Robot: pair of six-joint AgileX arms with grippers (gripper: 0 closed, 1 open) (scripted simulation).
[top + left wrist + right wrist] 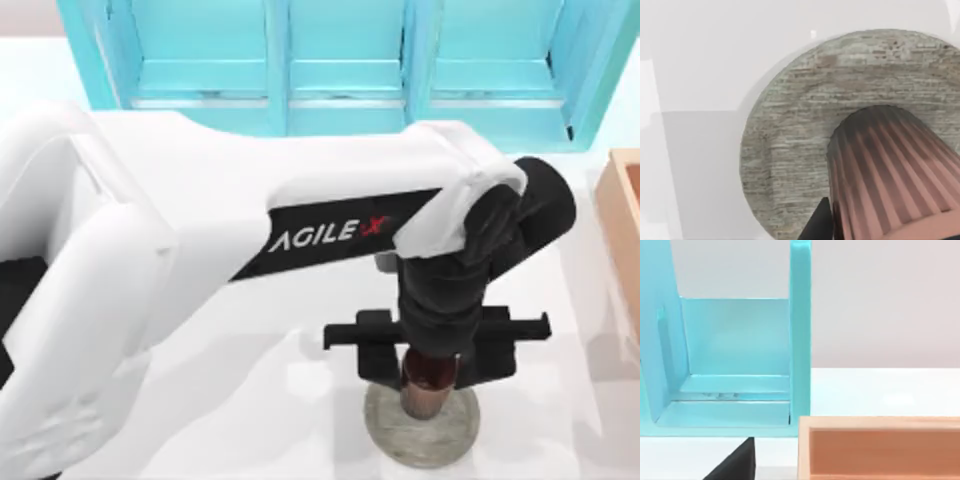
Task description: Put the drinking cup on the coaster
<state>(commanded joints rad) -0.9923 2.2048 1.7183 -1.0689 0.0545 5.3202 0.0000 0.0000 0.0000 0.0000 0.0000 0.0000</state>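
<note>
Left gripper (432,372): pinching the drinking cup (428,388) near its rim, hanging over the table's right half.
Cup: sitting upright over the coaster (395,432), inside the disc's edge; contact cannot be judged.
Step advice: I'd be lowering straight down, keeping the cup level, then spreading the fingers slowly without nudging it.
Right arm: idling, looking toward the blue shelf (740,365) and wooden box (880,447).

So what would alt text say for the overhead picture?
The left end effector holds the drinking cup upright over the coaster, a grey disc near the white table's front edge. A turquoise shelf unit stands behind and a tan box at the right.
</note>
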